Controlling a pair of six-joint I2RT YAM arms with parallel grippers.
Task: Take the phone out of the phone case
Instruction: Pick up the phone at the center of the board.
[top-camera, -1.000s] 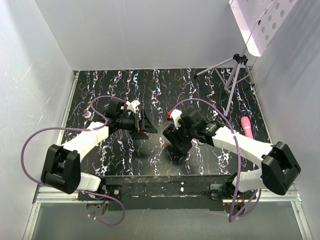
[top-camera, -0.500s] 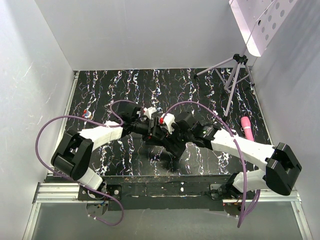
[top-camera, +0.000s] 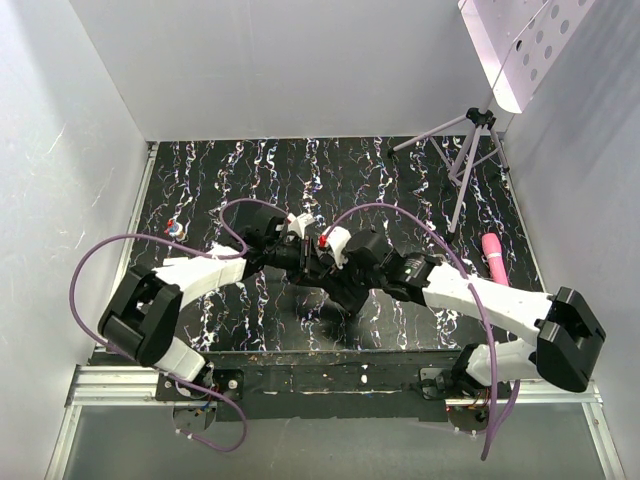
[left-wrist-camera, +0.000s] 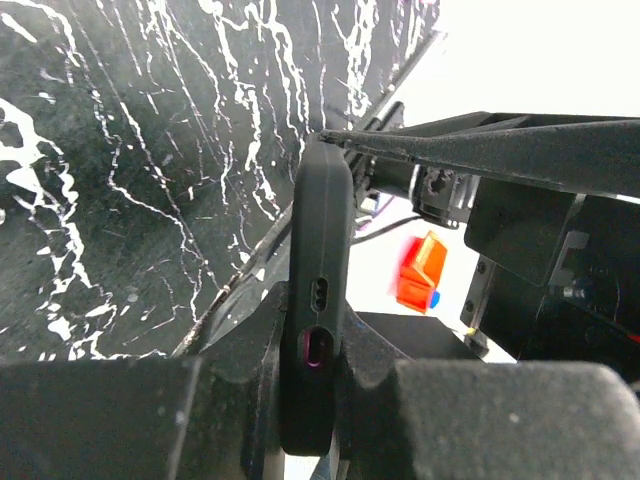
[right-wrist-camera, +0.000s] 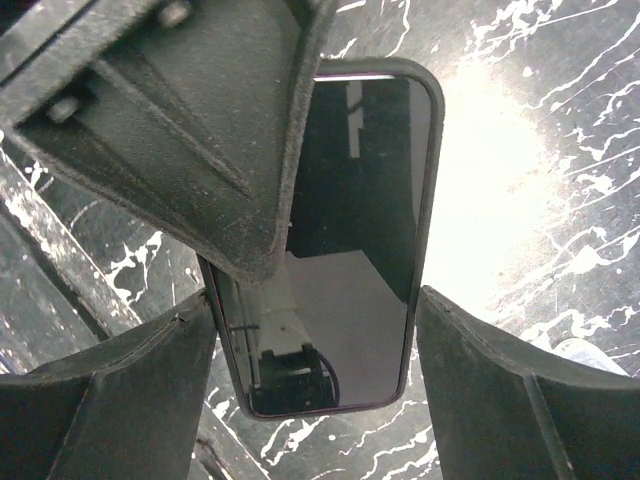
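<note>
Matte black, your left gripper (left-wrist-camera: 312, 405) is clamped across the phone case (left-wrist-camera: 322, 230) from 9 o'clock. Your right gripper (right-wrist-camera: 315, 330) pinches its side edges from 3 o'clock. The phone (right-wrist-camera: 370, 200) sits inside, held above mid-table (top-camera: 420, 190).

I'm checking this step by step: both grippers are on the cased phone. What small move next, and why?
Probably open the right gripper: let go and leave the cased phone in the left gripper. The right fingers hold the two long side edges, the left gripper pinches the case face-to-back, and pink in the port hole suggests the phone sits fully inside.
</note>
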